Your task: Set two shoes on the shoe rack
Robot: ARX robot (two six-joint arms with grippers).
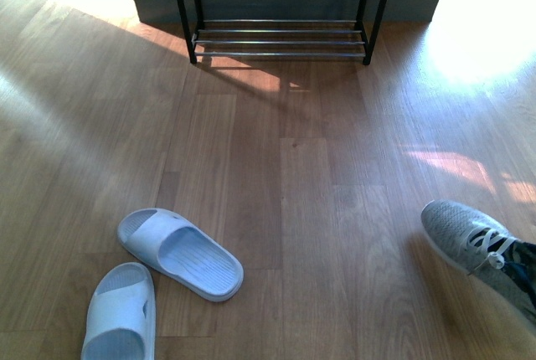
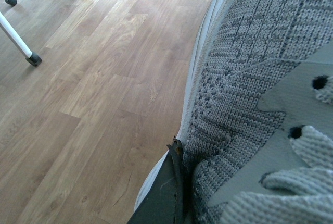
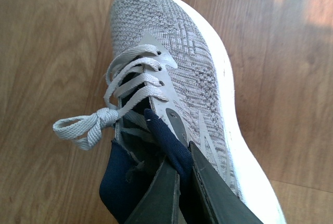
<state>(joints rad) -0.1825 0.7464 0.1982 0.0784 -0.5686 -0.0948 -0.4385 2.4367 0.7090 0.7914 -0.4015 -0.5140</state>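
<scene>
Grey sneaker in right tool

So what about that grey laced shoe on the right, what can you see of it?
The grey sneaker has a knit upper, a thick white sole, pale grey laces tied in a bow and navy lining. The right gripper pinches the navy tongue between its dark fingers, beside the lace opening. In the front view it shows at the right edge against the wooden floor, toe pointing left and ahead, heel cut off; whether it touches the floor is unclear.
</scene>
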